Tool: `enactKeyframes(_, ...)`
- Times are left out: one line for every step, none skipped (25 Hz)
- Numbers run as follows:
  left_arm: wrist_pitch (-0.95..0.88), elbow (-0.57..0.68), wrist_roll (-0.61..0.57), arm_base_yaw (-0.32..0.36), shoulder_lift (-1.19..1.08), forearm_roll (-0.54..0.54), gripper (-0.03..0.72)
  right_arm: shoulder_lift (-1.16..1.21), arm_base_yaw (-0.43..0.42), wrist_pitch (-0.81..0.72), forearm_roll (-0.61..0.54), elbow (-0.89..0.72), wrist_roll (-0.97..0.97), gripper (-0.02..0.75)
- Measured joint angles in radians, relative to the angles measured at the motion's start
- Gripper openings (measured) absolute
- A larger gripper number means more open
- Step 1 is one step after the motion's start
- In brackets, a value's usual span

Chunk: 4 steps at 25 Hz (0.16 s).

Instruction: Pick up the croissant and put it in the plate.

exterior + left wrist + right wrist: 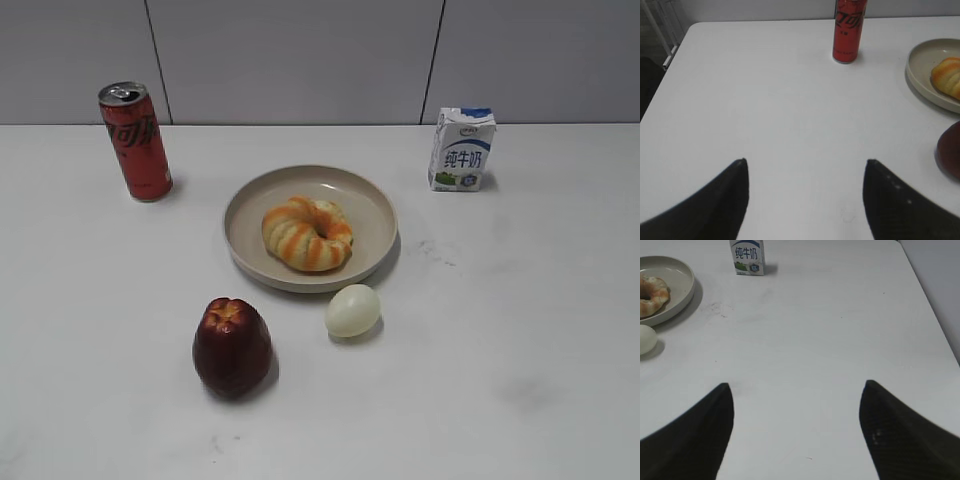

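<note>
The croissant [308,234], a ring-shaped pastry with cream and orange stripes, lies inside the round beige plate [250,205] at the table's middle. Part of the croissant [948,76] and plate [921,65] shows at the right edge of the left wrist view, and the croissant [651,294] on the plate [682,277] shows at the upper left of the right wrist view. My left gripper [805,162] is open and empty over bare table. My right gripper [796,385] is open and empty over bare table. Neither gripper shows in the exterior view.
A red soda can [135,141] stands at the back left. A milk carton [462,149] stands at the back right. A dark red apple [232,347] and a pale egg [353,310] sit in front of the plate. The table's left edge [670,65] is near.
</note>
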<state>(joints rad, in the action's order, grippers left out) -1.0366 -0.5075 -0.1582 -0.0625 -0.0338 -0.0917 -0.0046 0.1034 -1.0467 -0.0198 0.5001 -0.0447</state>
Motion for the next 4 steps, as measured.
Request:
enactKeyframes(0.0,0.0,0.0,0.001,0.018,0.0,0.512,0.0,0.0,0.0,0.0,0.0,0.0,0.593)
enactKeyframes(0.0,0.0,0.0,0.002,0.029,0.0,0.508,0.0,0.0,0.0,0.0,0.0,0.0,0.593)
enactKeyframes(0.0,0.0,0.0,0.003,0.035,0.0,0.503,0.0,0.0,0.0,0.0,0.0,0.0,0.593)
enactKeyframes(0.0,0.0,0.0,0.003,0.037,0.0,0.498,0.0,0.0,0.0,0.0,0.0,0.0,0.593)
